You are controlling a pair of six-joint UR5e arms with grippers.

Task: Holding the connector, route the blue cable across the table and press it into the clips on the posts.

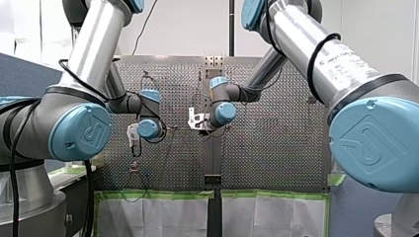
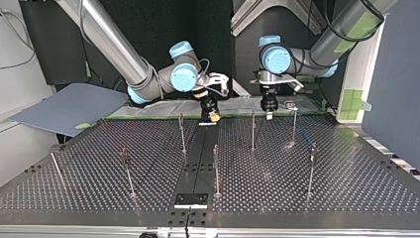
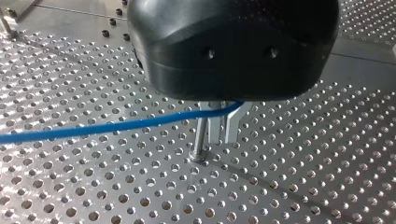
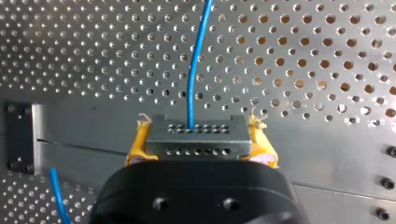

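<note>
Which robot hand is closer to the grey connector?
My right. My right gripper clamps the connector between its yellow pads; my left gripper sits apart, farther along the blue cable, beside a post.

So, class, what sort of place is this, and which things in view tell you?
Most likely a robotics lab test bench: a perforated table with thin posts standing on it, my left arm and my right arm reaching over it, and a blue cable running from a connector.

A robotics lab: my left arm (image 1: 94,54) and my right arm (image 1: 316,54), industrial robots, over a perforated metal table (image 2: 322,168) studded with thin posts (image 2: 253,131)
</note>
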